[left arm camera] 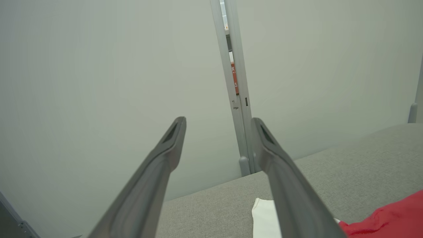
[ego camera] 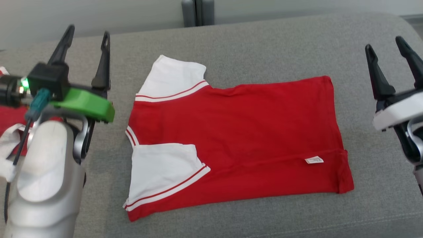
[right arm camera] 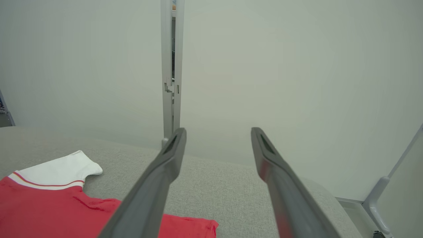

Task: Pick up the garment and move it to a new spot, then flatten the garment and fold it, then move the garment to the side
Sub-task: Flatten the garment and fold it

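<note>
The left forearm (ego camera: 46, 172) stands nearest the robot. Partly under it, at the far left, lies some red-and-white cloth (ego camera: 10, 122), probably a separate item set aside.

The garment (ego camera: 238, 132), a red shirt with white sleeves, lies flat on the grey cushion (ego camera: 264, 43). Its neck points to the robot's left and its hem to the right. The near sleeve (ego camera: 162, 168) is turned in over the red body, and a label (ego camera: 314, 160) shows near the hem. Judged from this, the garment is flattened and at most one fold in.

The grippers flank the garment, one at each end:

- Left gripper (ego camera: 88, 31): above the cushion beside the neck end, clear of the cloth. The fingers are spread wide and hold nothing.
- Right gripper (ego camera: 384, 42): beyond the hem end, also clear of the cloth. The fingers are spread wide and hold nothing.

This stance suits a two-handed grasp, each arm taking the end on its own side.

In the left wrist view the garment (left arm camera: 390, 218) sits low, beside the fingers. In the right wrist view the garment (right arm camera: 49, 205) lies off to the lower left.

Farther back, the far sleeve (ego camera: 175, 77) lies spread open. Behind the cushion stands a pale wall with a grey post (ego camera: 197, 11).
</note>
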Controlling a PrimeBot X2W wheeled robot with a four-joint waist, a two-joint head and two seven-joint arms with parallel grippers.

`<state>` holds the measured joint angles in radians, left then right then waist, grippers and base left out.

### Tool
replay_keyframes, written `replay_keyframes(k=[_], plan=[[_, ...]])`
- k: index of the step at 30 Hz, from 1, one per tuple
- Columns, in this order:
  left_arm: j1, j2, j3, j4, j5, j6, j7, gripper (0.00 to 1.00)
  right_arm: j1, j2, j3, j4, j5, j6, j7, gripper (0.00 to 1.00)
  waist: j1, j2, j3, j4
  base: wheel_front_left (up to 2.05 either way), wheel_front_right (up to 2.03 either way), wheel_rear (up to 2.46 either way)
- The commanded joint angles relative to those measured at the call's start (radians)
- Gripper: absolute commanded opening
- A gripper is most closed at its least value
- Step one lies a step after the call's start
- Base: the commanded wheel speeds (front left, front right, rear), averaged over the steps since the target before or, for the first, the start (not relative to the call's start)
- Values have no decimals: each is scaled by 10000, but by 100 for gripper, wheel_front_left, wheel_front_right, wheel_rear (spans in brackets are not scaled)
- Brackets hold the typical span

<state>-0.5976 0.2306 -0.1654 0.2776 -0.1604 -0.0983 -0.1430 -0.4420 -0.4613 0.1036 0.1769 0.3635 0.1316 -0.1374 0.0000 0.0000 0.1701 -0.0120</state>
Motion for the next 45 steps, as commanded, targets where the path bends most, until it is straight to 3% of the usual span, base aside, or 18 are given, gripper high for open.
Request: replay_keyframes(k=[1,11,18,28,45], plan=[[-628,96,-190,253,214,-87,161,100,-527,-128,216,281,35,-19,122,100,0,0,1350,-614,0,0,0],[-4410,114,-1366,2743,-16,-320,708,100,-3349,-95,2013,2921,850,-17,881,100,0,0,3186,-1333,0,0,0],[-6164,426,-3083,4996,-717,-315,1303,100,-4378,146,3791,4093,1960,-19,770,100,0,0,3998,-1886,0,0,0],[-6782,854,-4550,6743,-1604,-318,1685,100,-5257,352,5301,5107,2940,-19,31,100,0,0,4292,-1980,0,0,0],[-6970,909,-5708,7332,-2962,-320,1985,100,-5921,307,6934,6175,4209,-17,-479,100,0,0,4097,-1598,0,0,0]])
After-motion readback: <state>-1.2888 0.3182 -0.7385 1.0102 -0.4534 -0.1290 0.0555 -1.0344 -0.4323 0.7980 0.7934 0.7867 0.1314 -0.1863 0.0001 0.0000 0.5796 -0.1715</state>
